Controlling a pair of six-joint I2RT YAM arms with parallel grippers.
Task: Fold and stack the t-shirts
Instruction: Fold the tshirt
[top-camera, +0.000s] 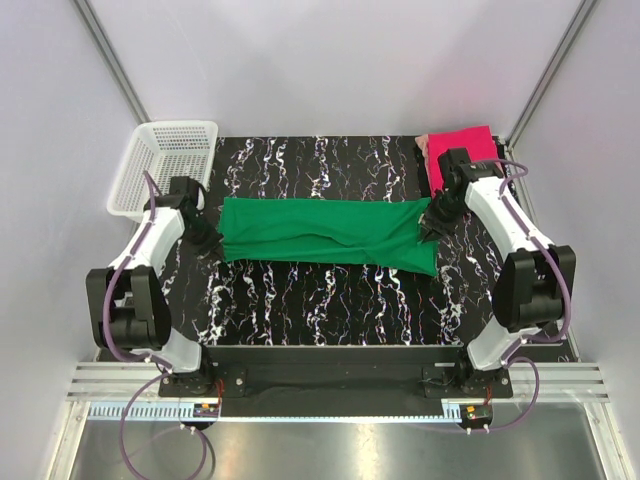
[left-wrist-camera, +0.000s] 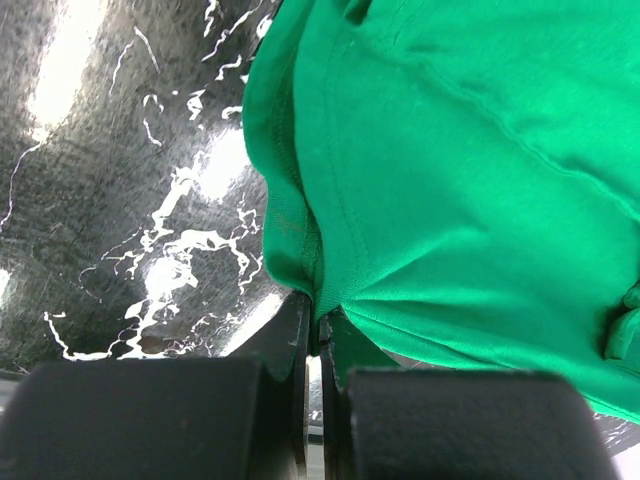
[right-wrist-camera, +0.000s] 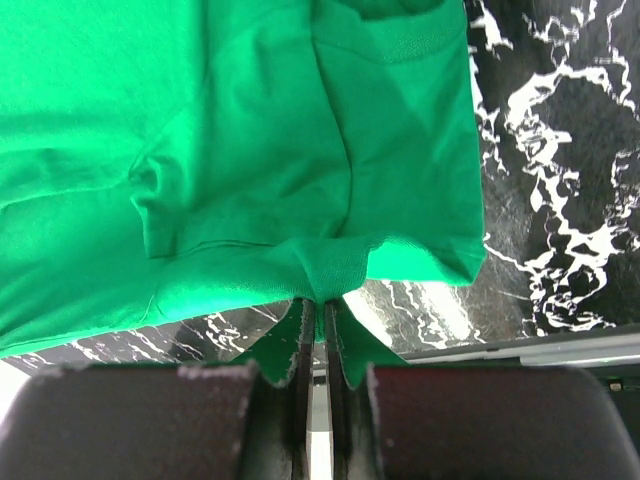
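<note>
Mid-fold: the green t-shirt (top-camera: 325, 232) lies as a long band across mid-frame, left gripper (left-wrist-camera: 315, 328) and right gripper (right-wrist-camera: 320, 305) each clamped on one end (the pink t-shirt (top-camera: 463, 148) sits folded upper right). Next, probably, set both ends down and let go.

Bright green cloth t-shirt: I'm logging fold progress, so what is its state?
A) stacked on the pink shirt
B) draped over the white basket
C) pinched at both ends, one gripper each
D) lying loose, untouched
C: the left gripper and the right gripper are each shut on one end of the bright green cloth t-shirt.
</note>
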